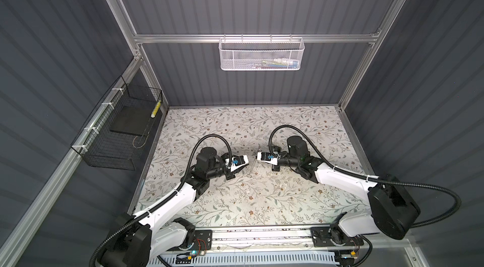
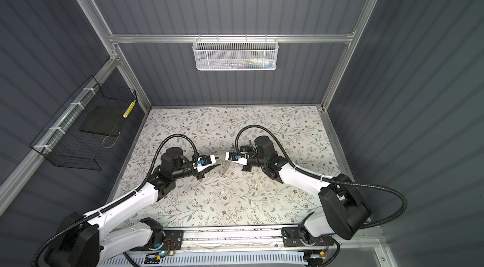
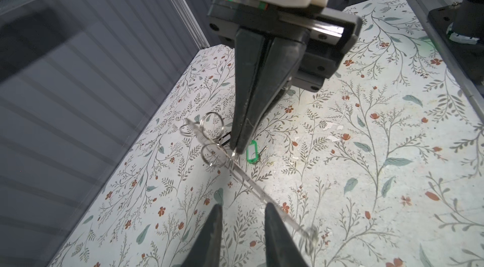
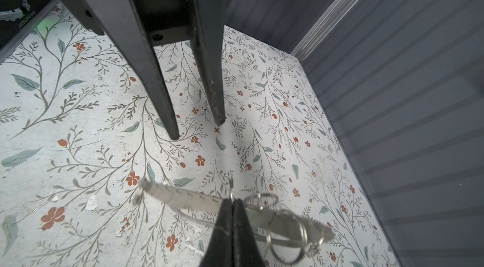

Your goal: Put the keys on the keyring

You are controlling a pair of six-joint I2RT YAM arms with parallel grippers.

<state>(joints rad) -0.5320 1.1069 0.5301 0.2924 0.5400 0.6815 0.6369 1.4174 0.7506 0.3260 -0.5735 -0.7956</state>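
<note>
2 claws logged, left to right. Item 1: left gripper (image 4: pixel 196 129), jaws apart, empty, facing the clear strip (image 4: pixel 183 197). Item 2: green tag, flat on the table (image 3: pixel 366 174) well below item 3. Item 3: right gripper (image 3: pixel 237 147), pinched closed on the strip. I would steady the strip's free end slowly before threading. Only my left wrist view shows the tag; the right wrist view misses it.

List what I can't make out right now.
- Keys: none clearly visible; a dark object sits half hidden behind the fingers of the right gripper, left wrist view.
- Green tag: its thin ring is too small to trace, left wrist view.
- Clear strip: the right fingers cover their own pinch point, right wrist view.
- White basket: contents blurred behind mesh, both top views.
</note>
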